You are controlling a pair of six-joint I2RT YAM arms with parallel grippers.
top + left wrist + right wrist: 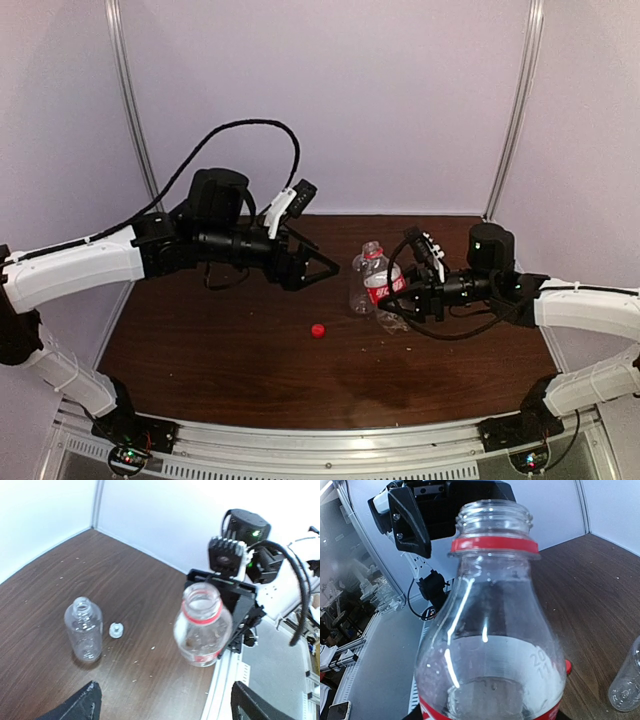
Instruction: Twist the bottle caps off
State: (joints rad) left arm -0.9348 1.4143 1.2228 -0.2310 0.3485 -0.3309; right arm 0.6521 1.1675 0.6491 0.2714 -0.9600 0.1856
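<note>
Red-labelled bottle (490, 630): clear plastic, rounded shoulders, red collar ring under bare screw threads, mouth uncapped, red label band low on the body. Gripped about the body by the right gripper (403, 300), jaws closed on either side of it. Neck up and roughly upright in the right wrist view. Base lifted off the table.

Unlabelled bottle (83, 630): clear as well, mouth likewise open, standing upright on the dark wood. From the left wrist, at 9 o'clock of the gripped bottle and well apart from it. From the right wrist, low at 4 o'clock and only partly in frame.

White cap (116, 630): small and round, lying on the table at 3 o'clock of the unlabelled bottle. Just beside it, with a sliver of wood between.

Red cap (318, 330): small flat disc, alone on the table. From overhead, at 8 o'clock of the gripped bottle and apart from it. Also at 6 o'clock of the left gripper (164, 690), not touching its fingers.

Left gripper: jaws spread wide, nothing between them, raised above the table. From overhead, at 9 o'clock of the gripped bottle and pointing toward it, near but not in contact.
</note>
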